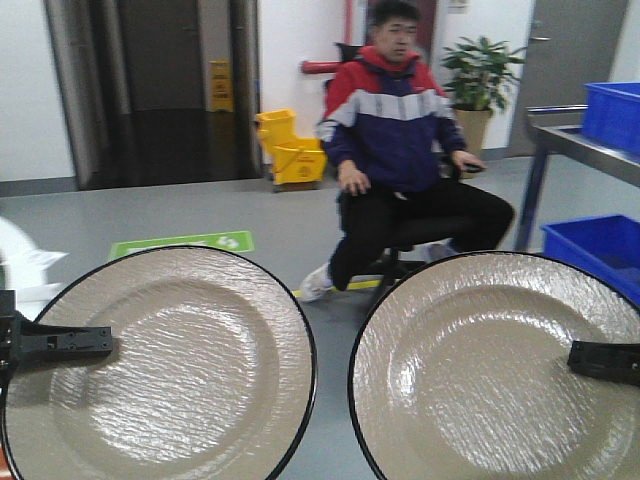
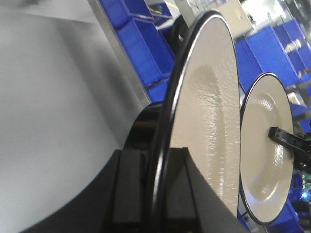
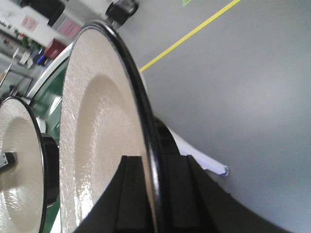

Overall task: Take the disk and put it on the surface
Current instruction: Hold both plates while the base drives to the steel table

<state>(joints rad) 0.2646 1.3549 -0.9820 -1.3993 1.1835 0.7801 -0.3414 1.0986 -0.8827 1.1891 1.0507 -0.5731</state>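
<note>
Grey polished floor (image 1: 200, 215) stretches back to dark doorways, with a man in a red, white and navy jacket (image 1: 400, 120) seated on a chair, a yellow mop bucket (image 1: 290, 150) behind him and blue plastic bins (image 1: 600, 250) on the right; neither disk rests on anything, both hang in the air in front of the robot.

The left disk (image 1: 170, 370), a round beige plate with a pebbled, glossy glaze, a shallow central well and a thin black rim, stands nearly upright with its face to the front camera; the right disk (image 1: 480, 370) matches it and stands just beside it, rims close but apart.

The left gripper (image 1: 95, 343) pinches its disk at the outer left rim, black fingers narrowed onto the thin edge, one on each face, as the left wrist view shows edge-on; the right gripper (image 1: 585, 358) clamps the outer right rim the same way. A rim grip probably suits so flat a shape, though the slick glaze may let it slip or swing.

A strip of green belt (image 3: 51, 116) shows behind the disks in the right wrist view; the surface meant to receive them is in no view, so placing is not yet done, and each disk likely has to tilt flat first.
</note>
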